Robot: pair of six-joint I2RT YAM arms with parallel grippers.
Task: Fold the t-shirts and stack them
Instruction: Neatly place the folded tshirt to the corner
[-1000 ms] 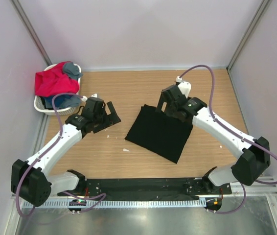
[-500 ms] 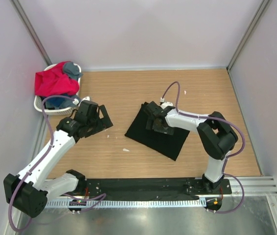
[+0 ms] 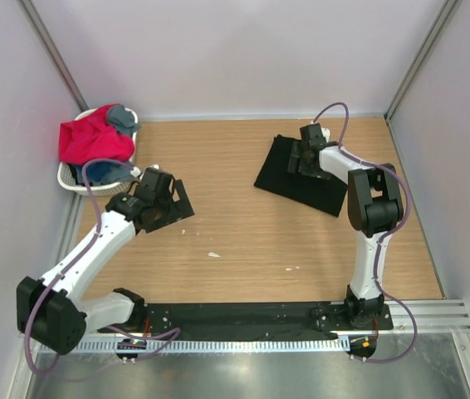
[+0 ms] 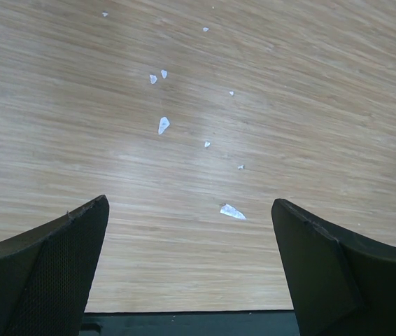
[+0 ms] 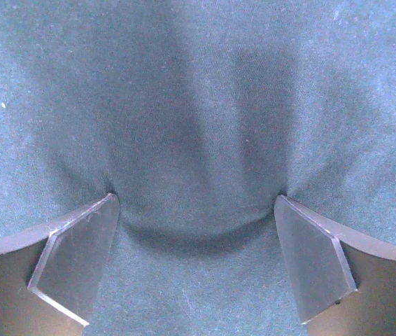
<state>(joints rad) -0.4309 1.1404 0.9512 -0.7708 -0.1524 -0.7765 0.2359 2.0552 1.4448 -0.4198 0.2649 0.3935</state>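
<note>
Black shirt (image 5: pixel 198 105) is dimpling under my right gripper (image 5: pixel 196 210), fingers spread, grasping nothing; sliding now risks bunching the fold. Left gripper (image 4: pixel 191 210) is hovering spread, empty.

The black t-shirt (image 5: pixel 198 105) fills the right wrist view, with every edge cut off. The right pincer (image 5: pixel 196 210) runs off the bottom of that view. From above, the red-pink t-shirt (image 3: pixel 90 140) hides most of the grey t-shirt (image 3: pixel 124 117) and the blue t-shirt (image 3: pixel 94 173) in the basket (image 3: pixel 66 178). The white flecks (image 4: pixel 163 124) on the worktop (image 4: pixel 324 105) are too small to identify.
</note>
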